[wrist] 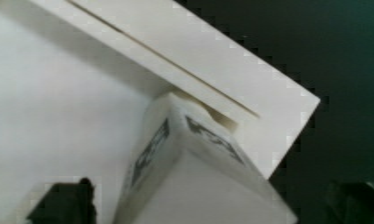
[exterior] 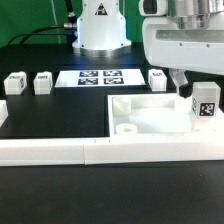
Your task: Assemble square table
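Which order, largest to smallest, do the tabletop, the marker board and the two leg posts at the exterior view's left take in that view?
1. tabletop
2. marker board, though it lies farther back
3. leftmost leg post and neighbouring leg post: they look alike, so unranked

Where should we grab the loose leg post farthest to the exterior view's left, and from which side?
Probably from straight above, closing across its two side faces. The leg post is a short block sitting apart from the next leg on the black table, so both sides look free; its tags are on the top and right side.
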Robot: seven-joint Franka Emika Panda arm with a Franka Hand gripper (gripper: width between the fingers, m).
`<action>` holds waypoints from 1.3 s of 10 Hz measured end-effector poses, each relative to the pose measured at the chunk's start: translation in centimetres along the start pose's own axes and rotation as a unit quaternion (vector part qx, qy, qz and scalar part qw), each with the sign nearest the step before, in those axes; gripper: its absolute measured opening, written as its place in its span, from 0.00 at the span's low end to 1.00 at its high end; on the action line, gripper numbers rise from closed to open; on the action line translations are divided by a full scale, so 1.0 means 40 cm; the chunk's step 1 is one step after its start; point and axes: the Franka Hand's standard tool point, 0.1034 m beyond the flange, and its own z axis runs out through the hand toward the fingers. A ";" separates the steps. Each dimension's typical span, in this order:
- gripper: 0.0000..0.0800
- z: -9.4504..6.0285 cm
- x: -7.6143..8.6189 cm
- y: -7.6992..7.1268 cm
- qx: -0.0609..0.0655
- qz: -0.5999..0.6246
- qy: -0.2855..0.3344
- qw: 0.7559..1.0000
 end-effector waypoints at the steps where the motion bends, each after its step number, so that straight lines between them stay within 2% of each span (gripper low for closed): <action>1: 0.81 -0.001 0.003 0.001 -0.009 -0.080 0.005 0.997; 2: 0.81 0.001 -0.005 -0.007 -0.013 -0.179 0.012 0.984; 4: 0.81 0.002 -0.001 -0.007 -0.008 -0.207 0.020 0.978; 6: 0.45 0.002 -0.001 -0.008 -0.008 -0.196 0.020 0.980; 7: 0.45 0.002 0.002 -0.006 -0.007 -0.157 0.021 0.987; 8: 0.36 0.002 0.003 -0.004 -0.006 -0.122 0.021 0.992; 11: 0.36 0.002 0.007 0.000 -0.005 -0.028 0.022 0.999; 13: 0.36 0.003 0.005 0.005 -0.008 0.141 0.019 0.990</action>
